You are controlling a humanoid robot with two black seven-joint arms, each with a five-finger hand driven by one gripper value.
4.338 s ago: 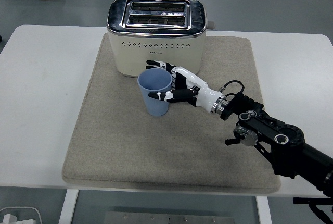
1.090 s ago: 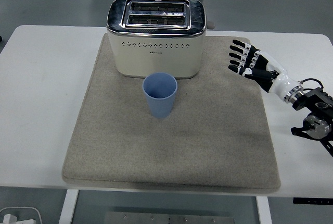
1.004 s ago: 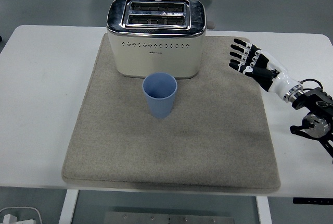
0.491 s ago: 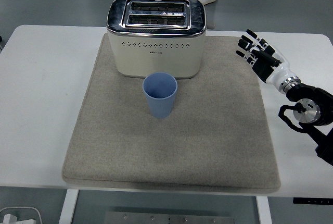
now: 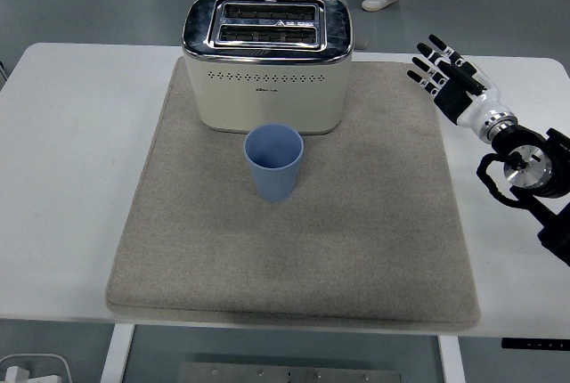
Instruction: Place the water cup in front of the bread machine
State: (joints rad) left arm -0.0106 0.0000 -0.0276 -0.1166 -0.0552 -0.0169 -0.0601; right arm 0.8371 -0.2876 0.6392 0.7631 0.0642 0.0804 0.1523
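Light blue plastic water cup (image 5: 274, 162) upright on grey fabric mat (image 5: 374, 249), just in front of cream and chrome bread machine (image 5: 267, 61), right hand (image 5: 452, 80) over counter's (image 5: 71, 151) right edge, fingers spread, holding nothing

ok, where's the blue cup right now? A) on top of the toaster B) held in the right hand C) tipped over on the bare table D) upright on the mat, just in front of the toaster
D: the blue cup stands upright on the grey mat, just in front of the toaster, while the right hand is off at the mat's right edge, fingers spread and empty.
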